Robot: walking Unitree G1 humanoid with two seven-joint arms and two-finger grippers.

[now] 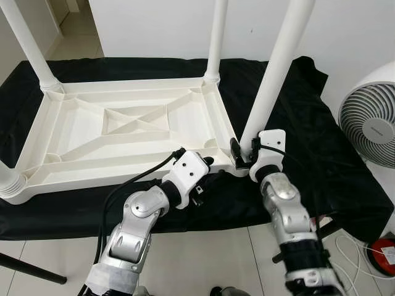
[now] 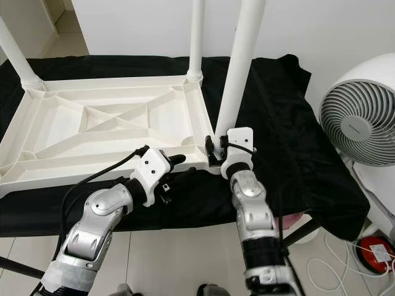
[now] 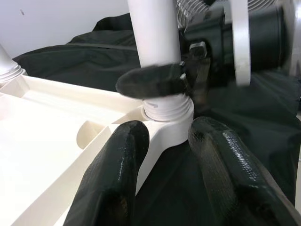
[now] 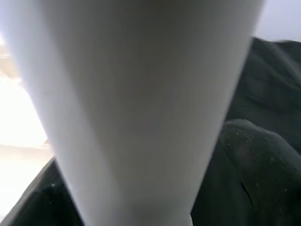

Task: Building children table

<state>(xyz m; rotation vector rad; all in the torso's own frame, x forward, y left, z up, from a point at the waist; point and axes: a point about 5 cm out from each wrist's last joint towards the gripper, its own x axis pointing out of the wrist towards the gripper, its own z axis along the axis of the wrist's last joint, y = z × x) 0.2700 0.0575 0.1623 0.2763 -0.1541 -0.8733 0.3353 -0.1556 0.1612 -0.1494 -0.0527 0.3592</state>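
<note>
A white plastic children's table point(image 1: 80, 132) lies upside down on a black cloth point(image 1: 308, 117), its legs pointing up. The near right leg point(image 1: 274, 68) stands in its corner socket point(image 3: 167, 110). My right gripper point(image 1: 242, 154) is open around that leg just above the socket; one finger point(image 3: 150, 80) crosses the leg, and the leg point(image 4: 141, 103) sits close against the right wrist camera. My left gripper point(image 1: 207, 165) is open at the table's near rim, just left of that corner. Its fingers point(image 3: 117, 179) point at the socket with nothing between them.
Other legs stand at the far right point(image 1: 216, 37), far left point(image 1: 24, 43) and near left point(image 1: 9, 182) corners. A white floor fan point(image 1: 370, 120) stands to the right. A red object point(image 1: 384, 256) and cables lie on the tiled floor beside it.
</note>
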